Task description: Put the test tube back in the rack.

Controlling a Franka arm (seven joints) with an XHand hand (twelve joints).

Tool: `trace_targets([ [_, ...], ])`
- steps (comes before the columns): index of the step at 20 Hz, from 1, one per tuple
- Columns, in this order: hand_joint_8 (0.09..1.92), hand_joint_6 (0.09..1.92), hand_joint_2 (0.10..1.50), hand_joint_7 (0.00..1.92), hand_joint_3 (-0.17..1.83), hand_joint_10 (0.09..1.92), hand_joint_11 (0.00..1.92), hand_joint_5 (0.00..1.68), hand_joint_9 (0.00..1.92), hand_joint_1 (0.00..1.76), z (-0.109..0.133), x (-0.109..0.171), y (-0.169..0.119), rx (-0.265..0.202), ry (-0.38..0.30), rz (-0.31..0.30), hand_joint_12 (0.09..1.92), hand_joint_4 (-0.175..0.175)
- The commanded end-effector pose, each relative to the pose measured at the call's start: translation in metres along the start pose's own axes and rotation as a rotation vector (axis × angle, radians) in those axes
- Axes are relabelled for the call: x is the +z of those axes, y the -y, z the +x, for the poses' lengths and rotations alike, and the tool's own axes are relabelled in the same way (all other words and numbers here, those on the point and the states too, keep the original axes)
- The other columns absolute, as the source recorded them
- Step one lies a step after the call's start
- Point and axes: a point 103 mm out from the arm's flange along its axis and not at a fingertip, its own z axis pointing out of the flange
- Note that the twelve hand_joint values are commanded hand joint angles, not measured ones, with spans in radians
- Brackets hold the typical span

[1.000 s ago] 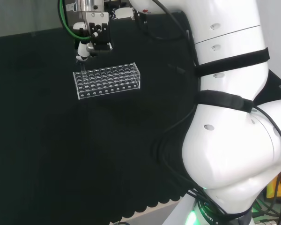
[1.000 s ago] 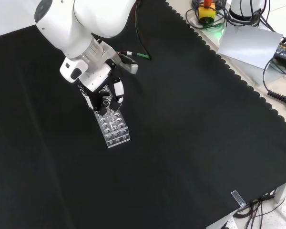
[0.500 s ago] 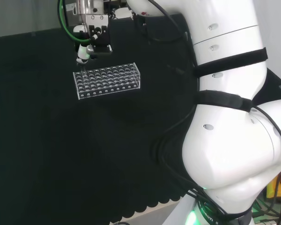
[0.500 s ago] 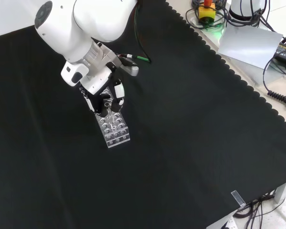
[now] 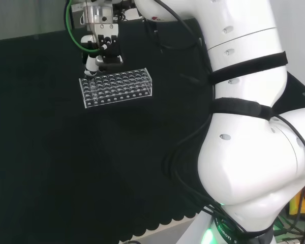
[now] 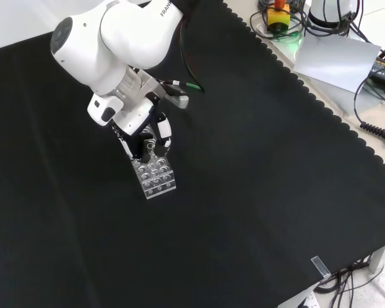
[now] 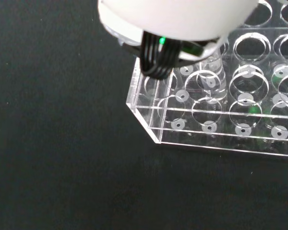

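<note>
Black cloth covers the surface; hand (image 5: pixel 99 60) hovers over the rack's (image 5: pixel 117 87) far-left end in the head view, finger state unclear. Wrist view shows a tube (image 7: pixel 212 76) standing in a hole near the corner.

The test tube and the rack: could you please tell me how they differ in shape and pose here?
The test tube is a slim cylinder standing upright in a hole near the rack's corner; the rack is a wide, flat block of many round holes resting on the black cloth. Both are clear.

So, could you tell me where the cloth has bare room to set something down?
Front view: the black cloth lies bare from the rack to its scalloped edge, and left of the rack too. It is crowded only at the rack's far end, where the hand hovers.
</note>
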Motion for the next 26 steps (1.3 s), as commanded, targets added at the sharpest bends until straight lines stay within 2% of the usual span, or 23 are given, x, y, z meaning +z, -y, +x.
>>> trace_targets([
  [1,0.65,0.65,0.56,1.36,0.81,0.65,1.21,1.3,1.6,1.33,0.003,0.013,-0.002,-0.006,-0.001,0.021,0.89,-0.175],
  [4,0.66,0.65,0.56,1.35,0.8,0.66,1.21,1.3,1.6,1.32,0.001,0.014,-0.001,-0.02,-0.047,0.036,0.91,-0.175],
  [6,0.69,0.69,0.67,1.29,0.64,0.66,1.13,1.23,1.51,1.31,-0.002,0.011,-0.001,-0.035,-0.081,0.065,1.05,-0.175],
  [8,0.74,0.74,0.62,1.21,0.71,0.72,0.88,1.01,1.33,1.22,-0.004,0.007,0.0,-0.043,-0.089,0.073,1.27,-0.146],
  [11,0.84,0.81,0.53,1.01,0.84,0.8,0.67,0.77,1.12,1.17,-0.006,-0.001,0.005,-0.05,-0.095,0.065,1.4,-0.108],
  [18,0.92,0.79,0.5,0.66,0.84,0.86,0.48,0.47,0.8,1.13,-0.007,-0.031,0.022,-0.071,-0.107,0.04,1.46,-0.05],
  [26,0.92,0.71,0.5,0.59,0.82,0.87,0.44,0.41,0.73,1.1,-0.009,-0.092,0.052,-0.07,-0.077,-0.05,1.47,-0.037],
])
